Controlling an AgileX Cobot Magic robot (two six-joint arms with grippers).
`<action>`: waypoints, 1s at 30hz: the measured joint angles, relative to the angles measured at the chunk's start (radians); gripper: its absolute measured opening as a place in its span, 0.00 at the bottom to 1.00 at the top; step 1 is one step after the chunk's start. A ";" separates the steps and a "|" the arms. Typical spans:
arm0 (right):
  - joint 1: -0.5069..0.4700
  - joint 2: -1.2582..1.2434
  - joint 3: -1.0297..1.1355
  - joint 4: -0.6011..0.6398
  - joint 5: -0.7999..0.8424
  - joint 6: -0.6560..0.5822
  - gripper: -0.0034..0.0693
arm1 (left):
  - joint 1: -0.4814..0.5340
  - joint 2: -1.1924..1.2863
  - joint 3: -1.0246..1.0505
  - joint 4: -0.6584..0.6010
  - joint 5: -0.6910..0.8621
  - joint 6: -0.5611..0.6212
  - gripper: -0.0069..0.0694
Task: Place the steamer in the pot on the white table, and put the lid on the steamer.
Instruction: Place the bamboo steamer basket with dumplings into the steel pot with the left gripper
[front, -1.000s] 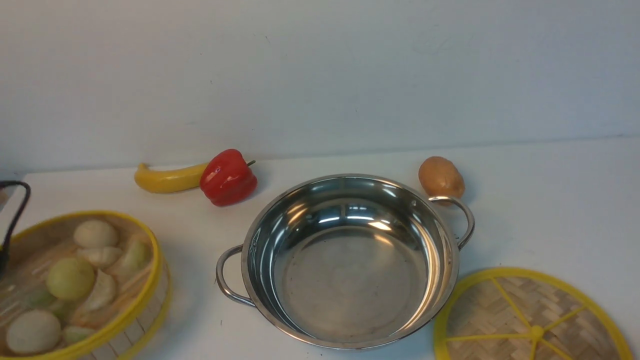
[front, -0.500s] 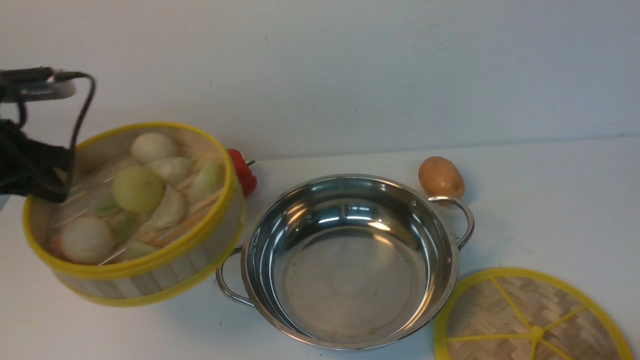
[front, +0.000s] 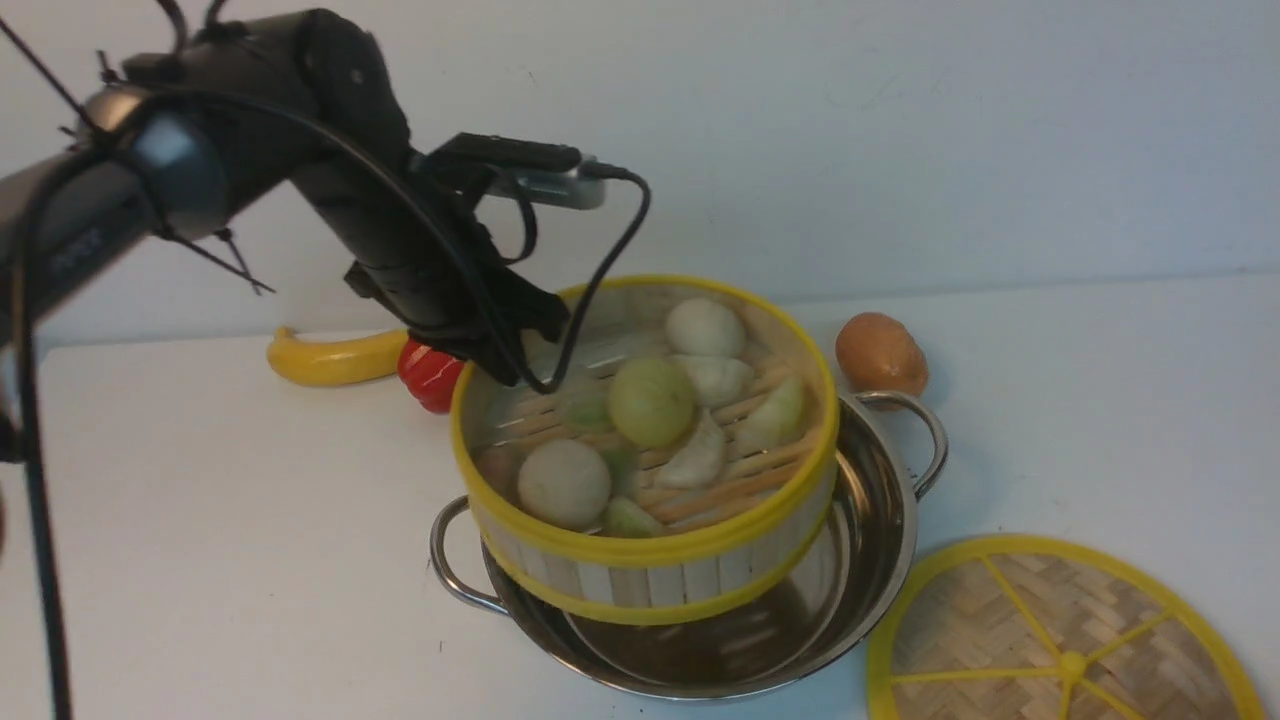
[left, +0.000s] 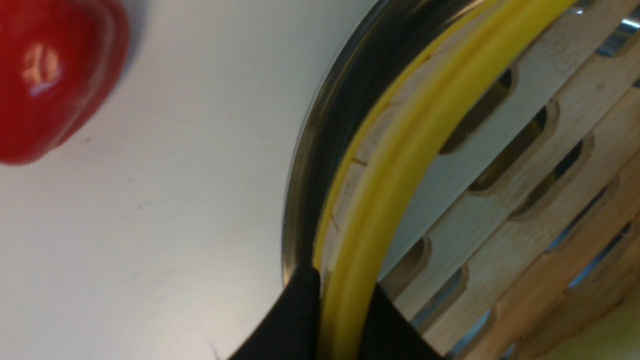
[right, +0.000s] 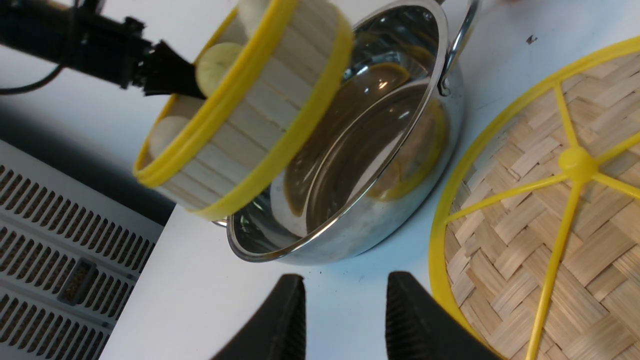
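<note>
White bench (front: 240, 560); centre, above the pot (front: 870, 560): one steamer (front: 650, 583), likely light, stiff, its fillings loose, best gripped at the rim, where my left pincer (left: 345, 305) clamps; right pincer (right: 345, 300) parted, unladen.

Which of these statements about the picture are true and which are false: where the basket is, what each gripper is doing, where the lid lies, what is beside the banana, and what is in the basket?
1. The basket rests flat on the pot's floor. False: it is held up over the pot, tilted.
2. The left gripper is closed on the basket's rim. True.
3. The right gripper is holding the lid. False: it is open and empty; the lid lies on the table.
4. The banana lies beside the red pepper. True.
5. The basket is empty. False: there are toy buns and dumplings in it.
</note>
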 joint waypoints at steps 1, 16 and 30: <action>0.000 0.000 0.000 0.000 0.000 0.000 0.38 | -0.007 0.017 -0.015 0.002 -0.001 -0.004 0.14; 0.000 0.000 0.000 0.003 0.003 0.000 0.38 | -0.044 0.154 -0.065 0.036 -0.017 -0.011 0.14; 0.000 0.000 0.000 0.003 0.003 0.000 0.38 | -0.064 0.204 -0.066 0.032 -0.062 -0.006 0.14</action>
